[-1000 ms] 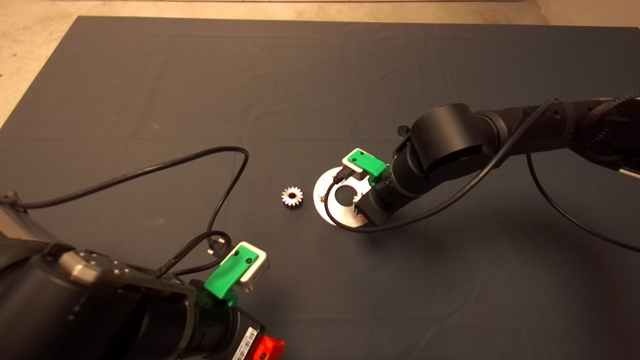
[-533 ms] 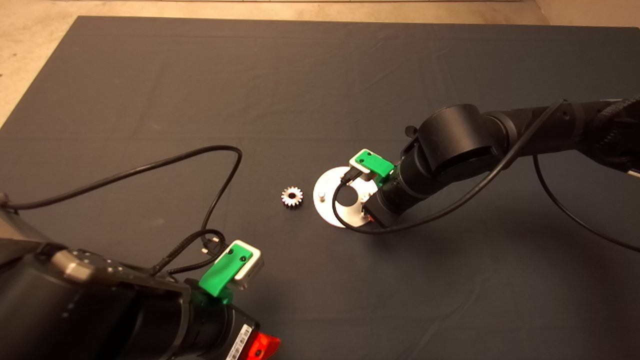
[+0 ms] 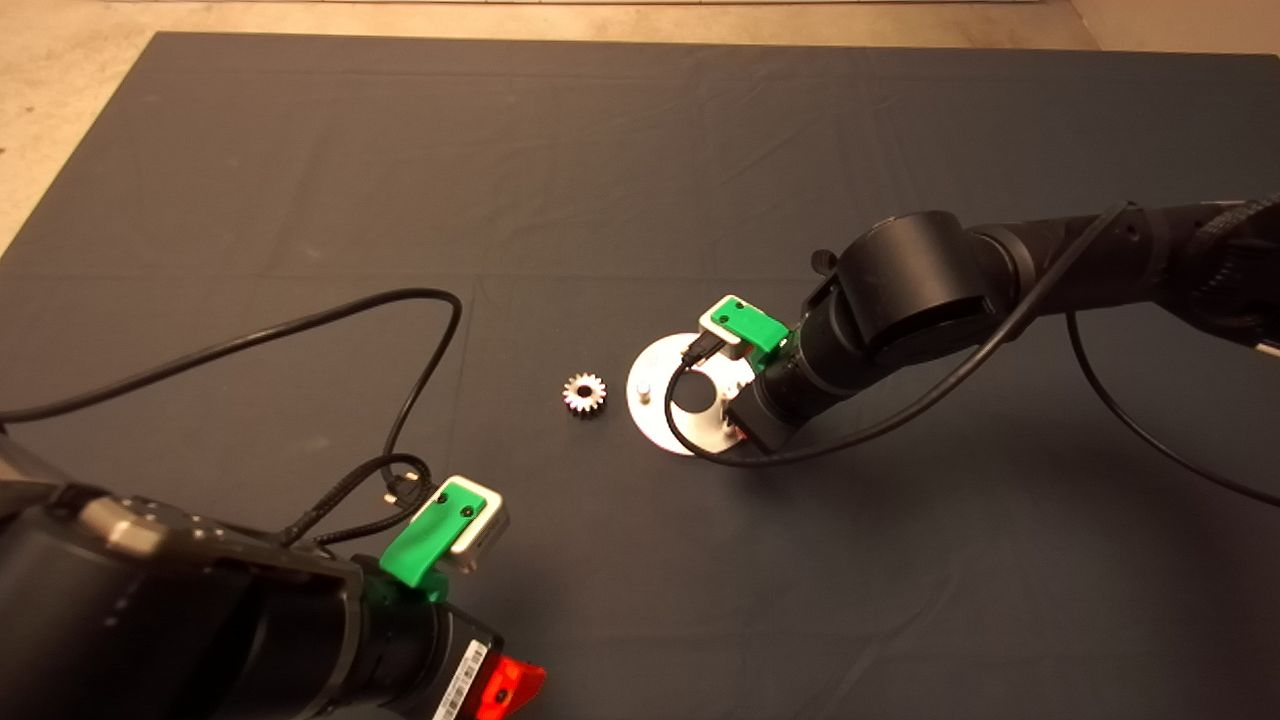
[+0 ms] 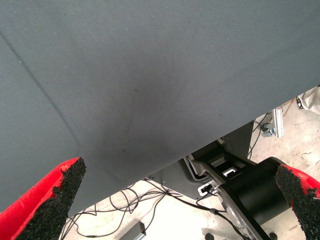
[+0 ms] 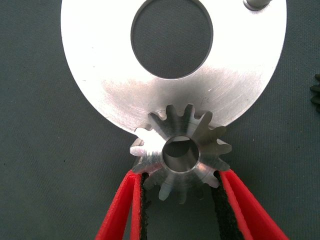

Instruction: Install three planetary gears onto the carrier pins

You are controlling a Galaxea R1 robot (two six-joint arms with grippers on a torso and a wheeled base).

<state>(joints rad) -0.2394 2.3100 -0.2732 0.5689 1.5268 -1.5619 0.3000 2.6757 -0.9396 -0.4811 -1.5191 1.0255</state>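
My right gripper (image 5: 180,176) is shut on one planetary gear (image 5: 181,152), a shiny steel toothed wheel. It holds the gear flat over the rim of the silver disc (image 5: 100,75). One of the carrier pins (image 5: 257,4) stands at the disc's far side. In the head view the right gripper (image 3: 738,422) sits over the disc (image 3: 650,418) at the mat's middle, and a pin (image 3: 645,388) shows on the disc's left part. A second gear (image 3: 584,393) lies on the mat just left of the disc. My left gripper (image 4: 177,192) hangs open and empty at the mat's near-left edge.
The dark mat (image 3: 640,150) covers the table. Black cables (image 3: 300,330) loop over it from the left arm. The right arm's cable (image 3: 900,400) curls beside the disc. Past the mat's edge, the left wrist view shows floor, wires and a black machine base (image 4: 250,190).
The right gripper, still holding its gear, shifted slightly right over the disc and then held still. The left arm shifted slightly left.
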